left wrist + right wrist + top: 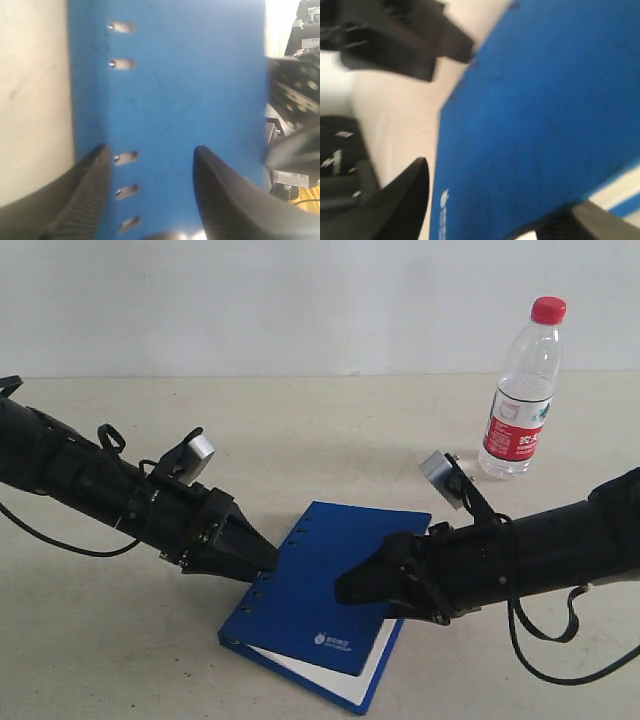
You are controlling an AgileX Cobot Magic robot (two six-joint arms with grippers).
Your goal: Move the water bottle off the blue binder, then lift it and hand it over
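Note:
The water bottle (522,390), clear with a red cap and a red-and-white label, stands upright on the table at the back right, well away from the blue binder (320,580). The binder lies slightly open in the middle, with white pages showing at its near edge. My left gripper (268,558) sits at the binder's slotted edge. It is open (150,150), and its fingers span the slot holes of the binder (190,85). My right gripper (345,588) reaches over the opposite side. It is half open across the binder (545,100) near its white logo.
The beige table (120,660) runs back to a white wall (250,300). Black cables loop beside both arms. The right arm's hardware (295,100) shows past the binder's far edge, and the left gripper's fingers (420,40) show blurred in the right wrist view.

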